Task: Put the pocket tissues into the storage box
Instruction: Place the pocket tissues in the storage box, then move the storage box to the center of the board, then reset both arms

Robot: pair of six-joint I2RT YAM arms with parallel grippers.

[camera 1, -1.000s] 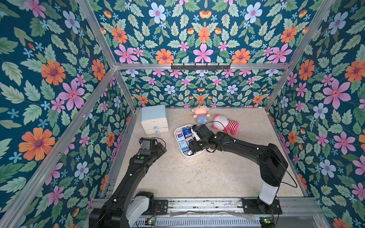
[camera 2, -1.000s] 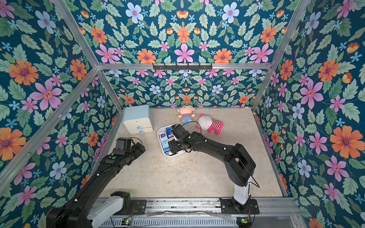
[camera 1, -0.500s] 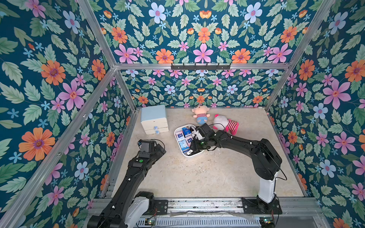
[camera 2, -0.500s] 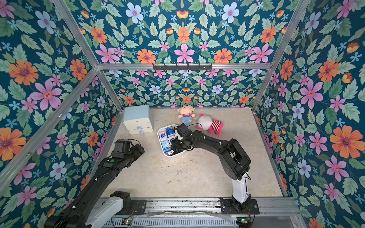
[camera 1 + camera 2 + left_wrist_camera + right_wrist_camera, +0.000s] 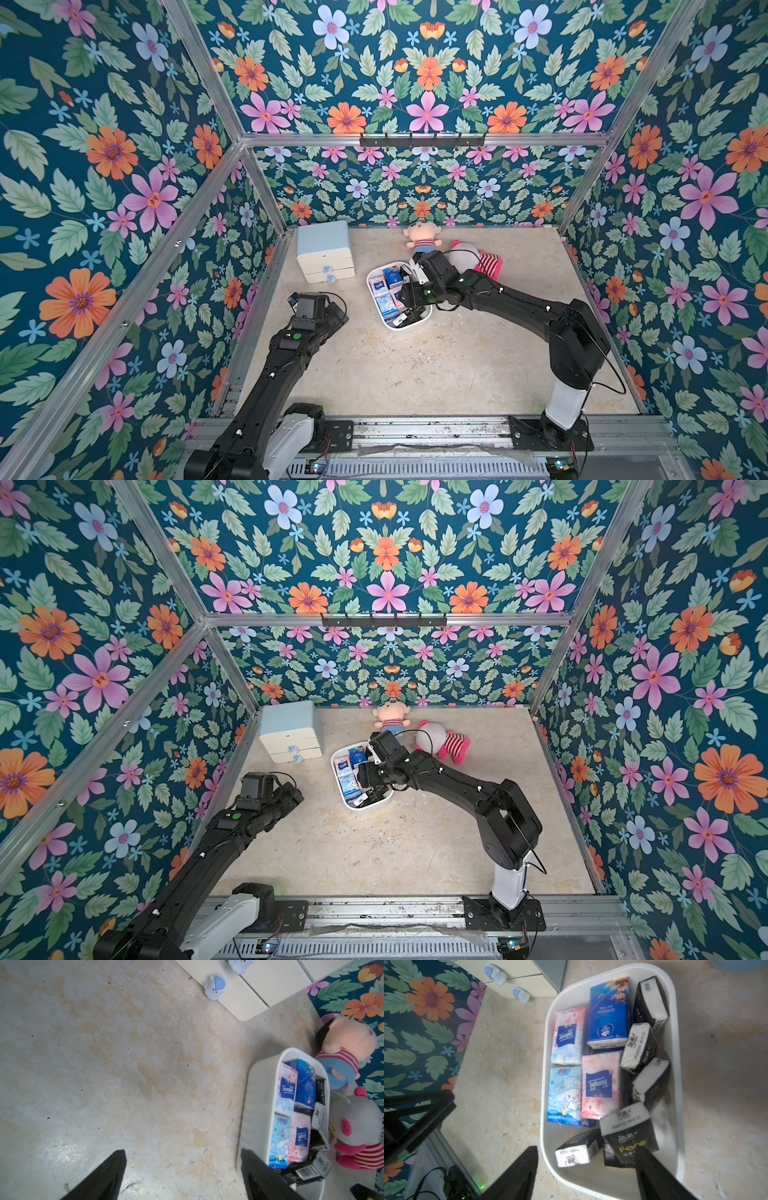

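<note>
**Inspector:** How is the right arm posed?

**Recorder:** It is stretched from its base at the near edge toward the middle of the table (image 5: 436,365). The elbow is raised and the wrist is bent down over the storage box (image 5: 409,327). The right gripper (image 5: 586,1149) is held with its jaws spread wide, and nothing is clasped. One finger is seen over the box's inside, next to a black packet, and the other outside the rim. Contact with the packet cannot be told.

**Inspector:** And the left arm?

**Recorder:** It is extended forward along the left wall. The left gripper (image 5: 183,1151) is held over bare table just beside the box, with its jaws wide apart and empty.

**Inspector:** Where are the pocket tissues located?

**Recorder:** The pocket tissues (image 5: 601,1084) are recorded inside the box. Blue and pink-and-white packets are laid flat along one side, and black packets are tilted and piled along the other. The box is stood on the table between the cabinet (image 5: 324,249) and the plush dolls (image 5: 478,262).
</note>
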